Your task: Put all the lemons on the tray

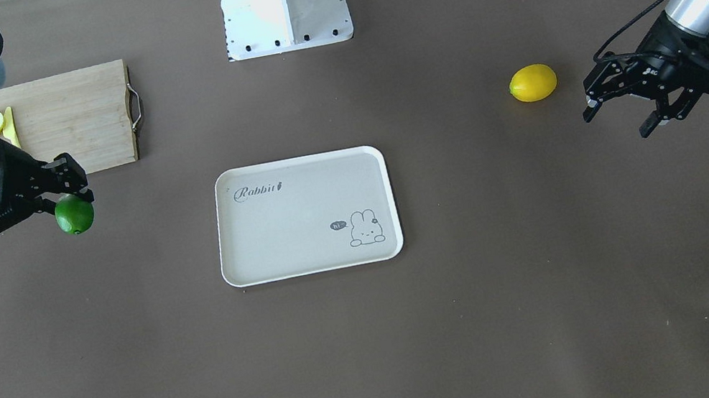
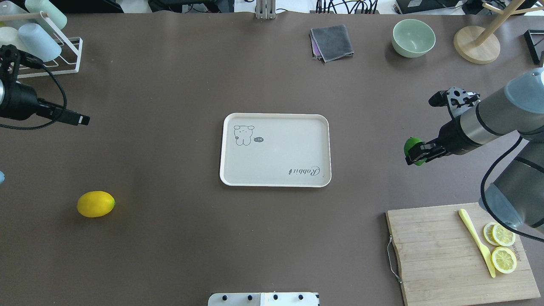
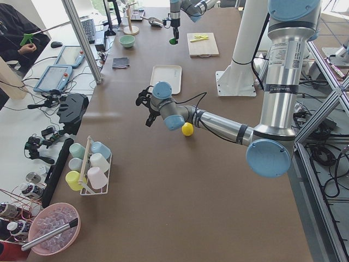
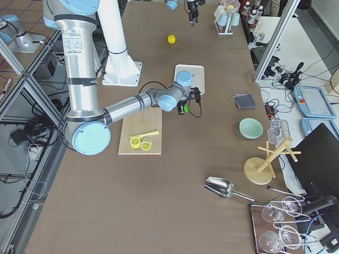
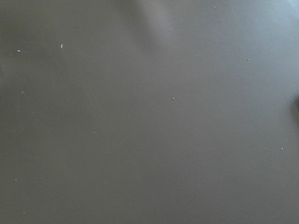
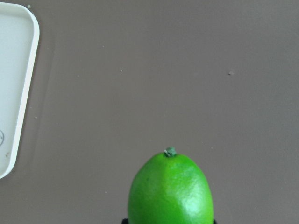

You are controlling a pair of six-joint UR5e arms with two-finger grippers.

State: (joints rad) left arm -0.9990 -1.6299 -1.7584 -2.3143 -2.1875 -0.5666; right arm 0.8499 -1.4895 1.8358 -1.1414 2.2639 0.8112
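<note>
The table [image 2: 170, 238] wore a matt brown, paper-like sheet. The tray [image 2: 276, 161] looked like smooth, matt cream plastic. The green lemon [image 6: 170, 191] and yellow lemon [image 2: 96, 204] shone glossy. The board [image 2: 442, 255] was pale, grained wood with a metal handle [image 1: 141, 107]. Beyond the tray lay a soft grey cloth [image 2: 332, 41] and a glossy bowl [image 2: 413, 36].

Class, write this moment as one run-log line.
right claw: shut on green lemon, short of tray | left claw: open, beside yellow lemon | tray: empty
</note>
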